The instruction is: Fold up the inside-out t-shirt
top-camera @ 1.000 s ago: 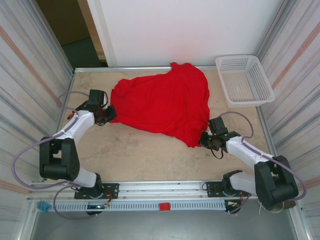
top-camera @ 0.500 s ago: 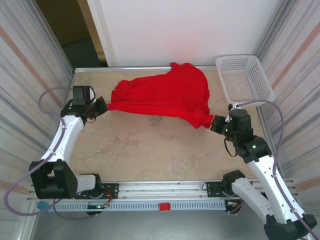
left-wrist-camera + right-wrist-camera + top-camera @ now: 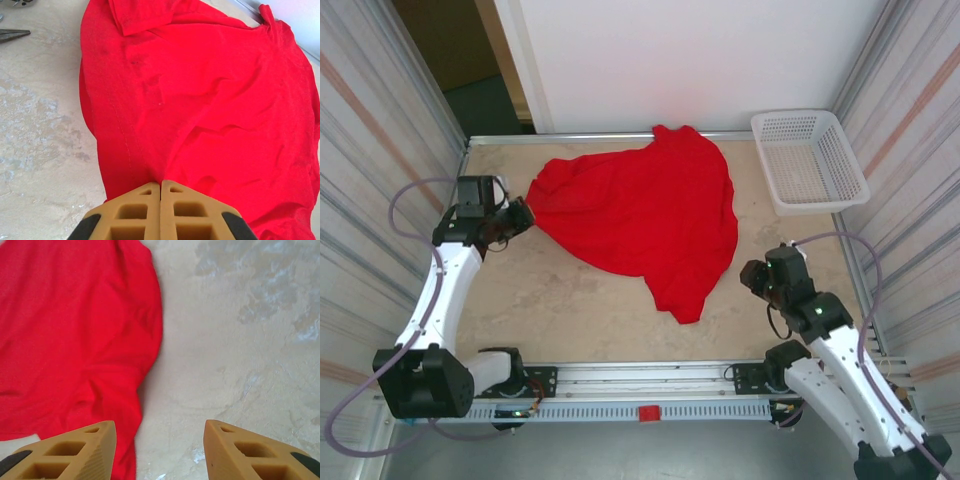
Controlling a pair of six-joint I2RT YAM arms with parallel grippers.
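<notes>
Red t-shirt point(image 3: 640, 215) lies rumpled across far middle of table point(image 3: 570, 310), one corner trailing toward near edge. Left end effector point(image 3: 160, 184) pressed together, pinching t-shirt's left edge. Right end effector point(image 3: 159, 432) spread, holding nothing, over bare table just right of t-shirt. Basket point(image 3: 810, 160) at far right corner.

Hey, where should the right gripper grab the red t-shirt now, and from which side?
On the t-shirt, I'd take the narrow tail pointing toward the arms, coming in from its right over the table. That tip is a loose edge nearest the open right gripper, and it lies well away from the corner the left gripper pinches.
</notes>
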